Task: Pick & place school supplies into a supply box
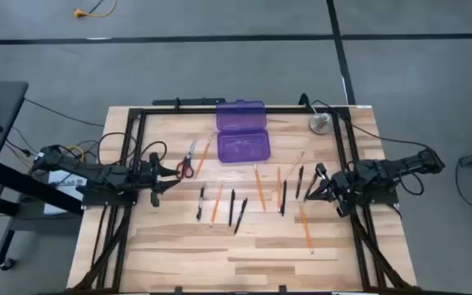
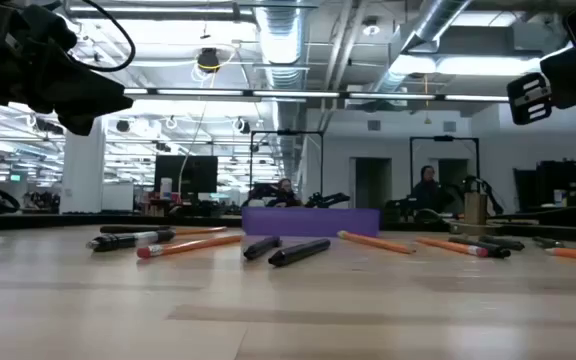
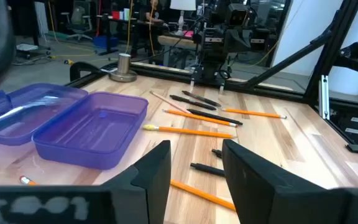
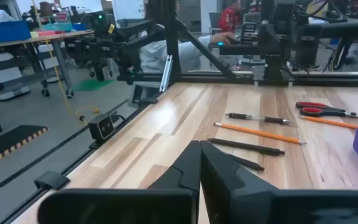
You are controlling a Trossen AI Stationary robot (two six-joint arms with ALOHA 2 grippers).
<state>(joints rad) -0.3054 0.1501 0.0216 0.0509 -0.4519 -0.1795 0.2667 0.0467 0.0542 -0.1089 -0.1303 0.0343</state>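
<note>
Left end effector (image 1: 156, 174) hovers well above the worktop's left side, fingers spread with nothing between them, just beside the scissors (image 1: 187, 161); right end effector (image 1: 321, 185) waits at the right side, fingers pressed together, empty too. The box (image 1: 242, 138) lies at the middle of the far edge, lid hinged back flat and tray bare in the left wrist view, so it looks ready to take things from above and nothing is in yet. The supplies are scattered loose on the worktop (image 1: 179, 254) nearer than the box, between the two arms, likely so either arm can reach some. Count from above: one pair of scissors, roughly six orange pencils (image 1: 259, 187), though one near the scissors is hard to tell, and about six black pens (image 1: 231, 207). A grey disc (image 1: 320, 124) rests at the far right corner, well apart from the supplies.
</note>
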